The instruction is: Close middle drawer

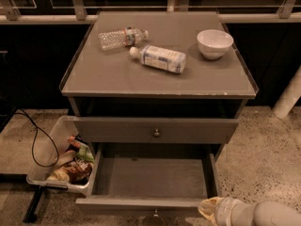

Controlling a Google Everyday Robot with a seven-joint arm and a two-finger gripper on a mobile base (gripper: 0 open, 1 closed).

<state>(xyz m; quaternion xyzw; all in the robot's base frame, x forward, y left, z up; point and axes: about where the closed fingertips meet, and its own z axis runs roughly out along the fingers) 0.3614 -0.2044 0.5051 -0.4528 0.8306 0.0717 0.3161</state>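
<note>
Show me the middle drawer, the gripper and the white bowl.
The middle drawer (150, 178), camera view, its bare floor.
The gripper (209, 209), camera view, tip by the drawer's front right corner.
The white bowl (214, 52), camera view, its outer side.

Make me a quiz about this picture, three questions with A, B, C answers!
1. Where is the claw?
A. high in the air
B. low, by the front right corner of the middle drawer
C. far left on the floor

2. How many bottles lie on the cabinet top?
A. one
B. two
C. four

3. The middle drawer is:
A. pulled out
B. pushed shut
C. full of toys

Answers:
1 B: the claw sits at the bottom right, next to that drawer's corner.
2 B: a clear bottle and a white-labelled bottle lie there.
3 A: you can see its bare inside.
</note>
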